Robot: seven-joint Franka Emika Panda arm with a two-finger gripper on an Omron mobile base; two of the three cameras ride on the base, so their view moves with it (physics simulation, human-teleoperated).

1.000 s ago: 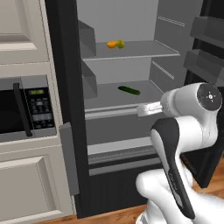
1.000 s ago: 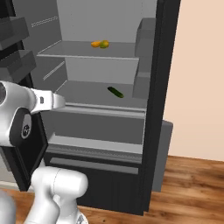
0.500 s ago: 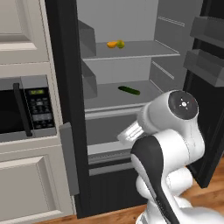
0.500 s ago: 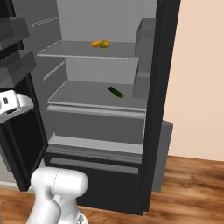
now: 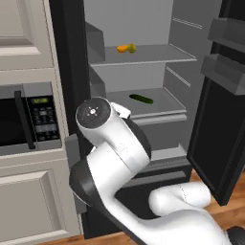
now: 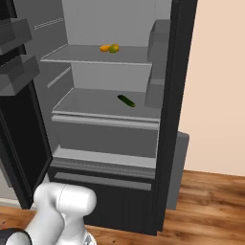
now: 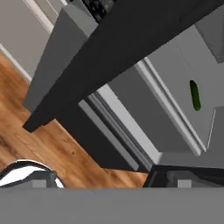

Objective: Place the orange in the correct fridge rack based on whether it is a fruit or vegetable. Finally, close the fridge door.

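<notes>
1. The fridge stands open, its door (image 5: 225,105) swung wide on the right of the left base view and on the left edge of the right base view.
2. The orange (image 5: 122,48) sits on the fridge rack (image 5: 153,56), the upper of the stacked shelves, towards the back and left of centre as the left base view shows it.
3. A yellow-green fruit (image 5: 131,48) lies just beside the orange, touching or nearly touching it; in the right base view the orange (image 6: 105,48) is on the left of the pair.
4. A long green vegetable (image 5: 141,98) lies alone on the lower shelf (image 5: 162,107), well apart from the two fruits above; the hand view shows it as a dark green oval on the pale shelf.
5. The white arm (image 5: 115,143) is folded low in front of the fridge, its round joint cap level with the lower shelf in the left base view; its base link shows at the bottom left of the right base view.
6. The jaws stand open as wide as they go, and nothing is held in them.
7. The hand view looks, rolled over, at the fridge's dark frame, the drawer fronts and the wooden floor (image 7: 48,140).
8. A microwave (image 5: 28,117) is built into the pale cabinets (image 5: 24,33) left of the fridge in the left base view.
9. A plain beige wall (image 6: 220,81) stands right of the fridge in the right base view.
</notes>
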